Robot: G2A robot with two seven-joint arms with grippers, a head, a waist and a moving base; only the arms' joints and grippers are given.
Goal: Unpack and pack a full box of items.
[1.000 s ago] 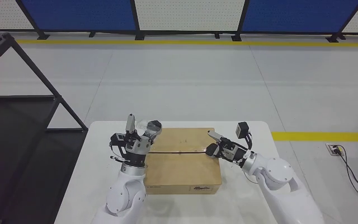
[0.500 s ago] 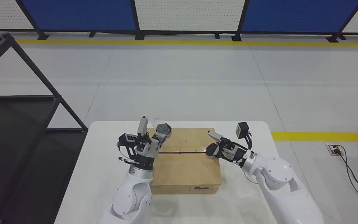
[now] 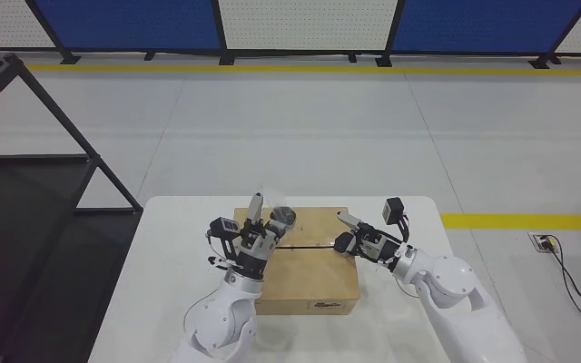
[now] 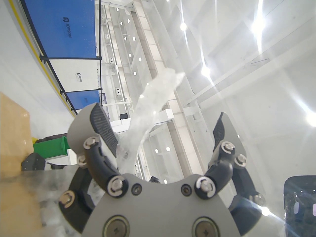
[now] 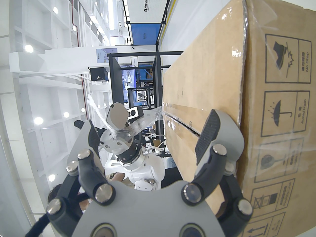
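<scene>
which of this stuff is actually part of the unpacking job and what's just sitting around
Part of the job:
- cardboard box
- left gripper, fingers open
- clear tape strip, clinging to one of its fingers
- right gripper, fingers open at the box's end

Just around:
- white table
- black rack beside it
- blue panels behind

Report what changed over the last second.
The left gripper travelled rightward over the cardboard box, from its left edge toward the middle, trailing a strip of clear tape stuck to one finger. The right gripper stayed open at the box's right end; the box stayed put on the table.
</scene>
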